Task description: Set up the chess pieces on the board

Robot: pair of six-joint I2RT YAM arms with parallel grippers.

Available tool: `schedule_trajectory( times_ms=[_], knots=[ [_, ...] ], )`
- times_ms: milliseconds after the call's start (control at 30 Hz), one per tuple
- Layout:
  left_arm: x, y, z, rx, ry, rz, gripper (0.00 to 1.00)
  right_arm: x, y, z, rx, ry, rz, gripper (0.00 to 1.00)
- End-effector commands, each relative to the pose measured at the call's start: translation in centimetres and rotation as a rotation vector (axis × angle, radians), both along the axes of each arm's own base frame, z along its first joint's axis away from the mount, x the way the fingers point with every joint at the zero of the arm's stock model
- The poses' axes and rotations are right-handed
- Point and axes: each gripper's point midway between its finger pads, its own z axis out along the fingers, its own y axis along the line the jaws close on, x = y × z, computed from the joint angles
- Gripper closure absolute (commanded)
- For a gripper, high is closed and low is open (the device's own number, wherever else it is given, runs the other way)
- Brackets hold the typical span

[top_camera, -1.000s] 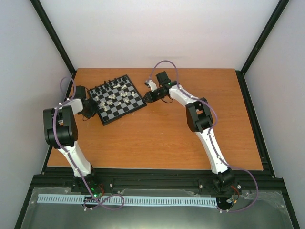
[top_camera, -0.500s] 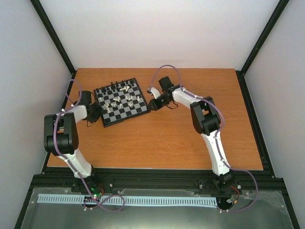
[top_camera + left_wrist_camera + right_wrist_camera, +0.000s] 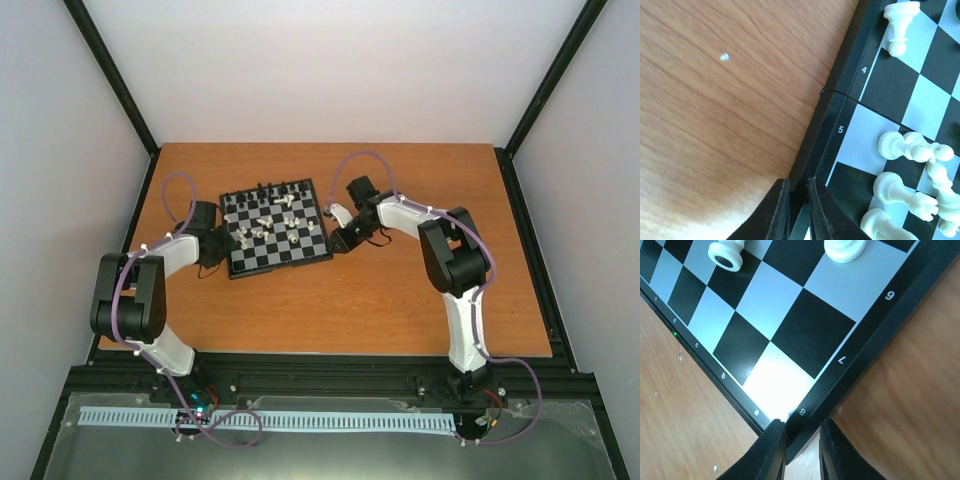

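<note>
About half done imo: the left end effector and right end effector are each pinched almost closed on opposite edges of the board, whose white chess pieces lie jumbled around its middle, none lined up.

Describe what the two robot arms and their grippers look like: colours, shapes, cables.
The left arm and right arm alternate white links with bulky black joints. A purple cable loops along each. The left gripper and right gripper each have two slim black fingers.
</note>
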Motion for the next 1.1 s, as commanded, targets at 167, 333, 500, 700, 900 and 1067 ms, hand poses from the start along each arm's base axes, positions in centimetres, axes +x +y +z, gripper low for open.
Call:
schedule_trajectory(
  times_ms=[167,333,500,700,900,1067],
  knots=[
    [-4.5,-6.2,-1.2,-0.058,0.055,-0.166,0.85,-6.8,-1.6,1.2,-0.012,0.052,0.113,0.82],
    [-5.8,-7.1,-0.8,-0.062,0.022,-0.219,0.85,-8.9,-3.0,2.1,-0.03,0.049,0.132,0.82],
    [-7.7,-7.6,0.0,-0.072,-0.015,-0.268,0.85,-10.2,-4.0,2.8,-0.044,0.044,0.136,0.82],
    [-9.4,-7.5,0.7,-0.076,-0.042,-0.301,0.84,-11.9,-5.1,2.9,-0.062,0.049,0.144,0.82],
    [-9.9,-6.2,2.2,-0.017,-0.073,-0.272,0.81,-11.3,-6.3,5.2,-0.043,-0.002,0.102,0.81],
    [-10.2,-6.3,4.1,-0.017,-0.119,-0.304,0.54,-9.6,-6.9,9.2,0.004,-0.079,0.047,0.76]
  ],
)
